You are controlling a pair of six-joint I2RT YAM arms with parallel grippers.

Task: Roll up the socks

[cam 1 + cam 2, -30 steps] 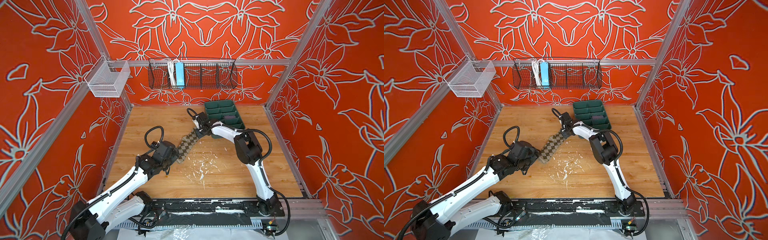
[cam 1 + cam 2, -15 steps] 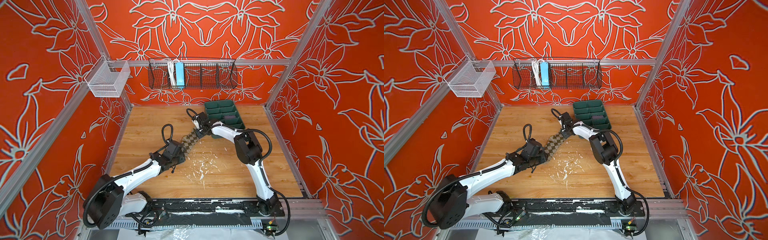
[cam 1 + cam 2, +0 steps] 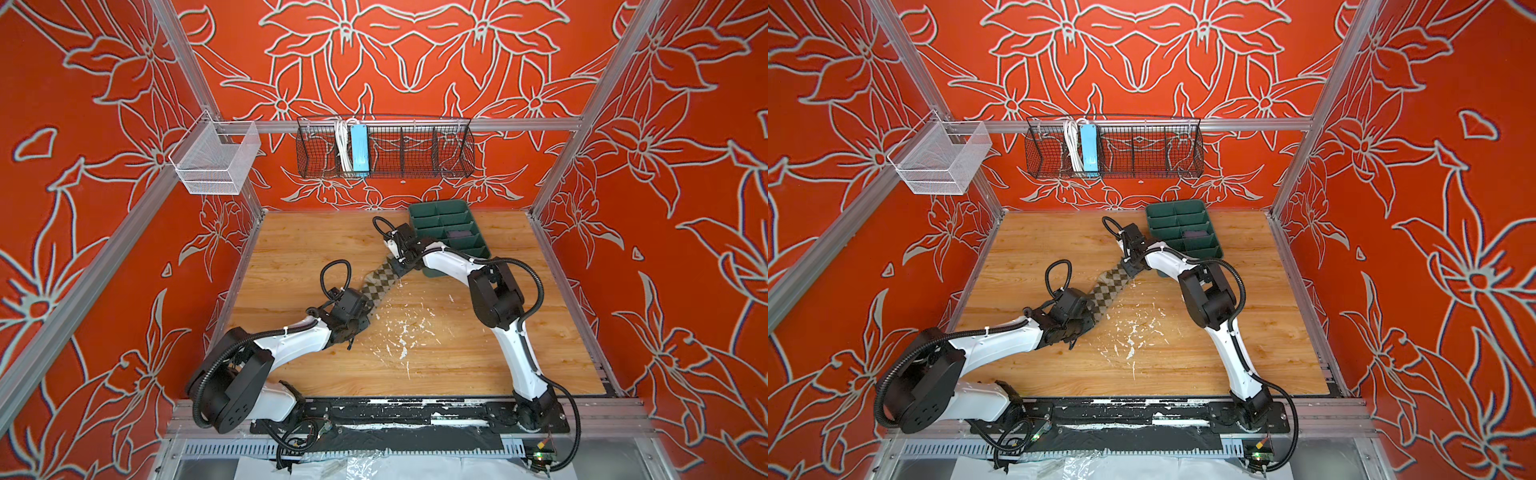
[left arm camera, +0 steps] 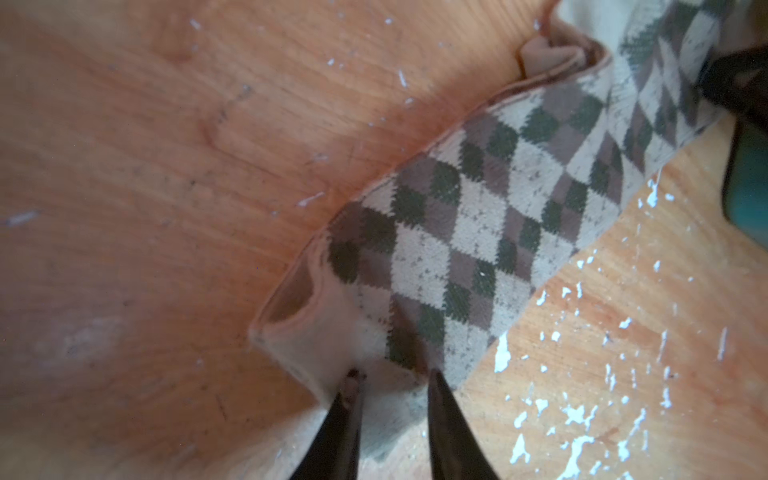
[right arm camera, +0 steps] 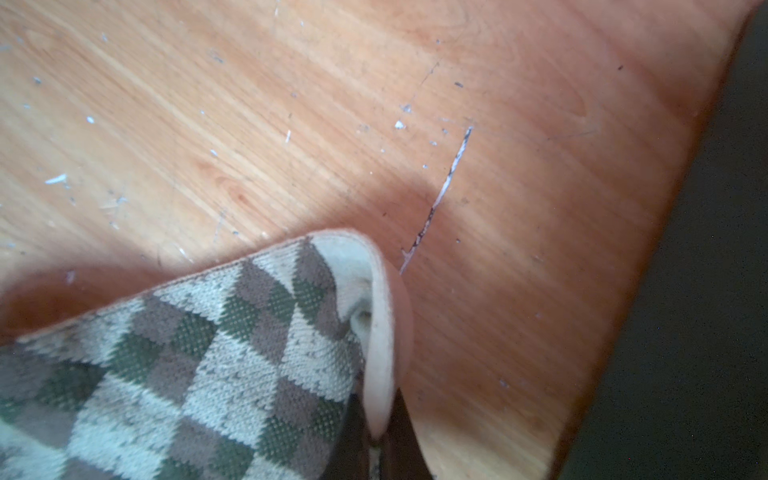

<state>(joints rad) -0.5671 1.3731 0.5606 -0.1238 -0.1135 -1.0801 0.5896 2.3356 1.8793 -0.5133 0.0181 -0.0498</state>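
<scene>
Two arms are meeting over one argyle sock [image 3: 380, 282], which is spanning the middle of the wooden tabletop [image 3: 311, 249] on a slant in both top views, from near the green tray [image 3: 436, 203] down toward the left arm. The right gripper [image 3: 401, 264] is holding the far end. In the right wrist view its fingers [image 5: 353, 436] are pressed together on the plain beige edge of the sock [image 5: 208, 365], which is curling over just ahead of the tips, and a shadow is falling on the wood beneath that end. The left gripper [image 3: 366, 309] is sitting at the near end. In the left wrist view its fingers [image 4: 440, 399] are standing a little apart and pinching a bunched fold of the sock [image 4: 478, 216] between the tips, beside a beige band that is gaping open. The diamond-patterned length between the two grippers is running fairly straight, with one edge rippling near the right arm. White flecks [image 3: 403, 332] are dotting the tabletop beside the sock, toward the front. The tray [image 3: 1175, 203] is resting at the back of the tabletop, partly under the right arm, and a dark purple bundle [image 3: 459, 234] is lying in one of its compartments, too small to make out.
</scene>
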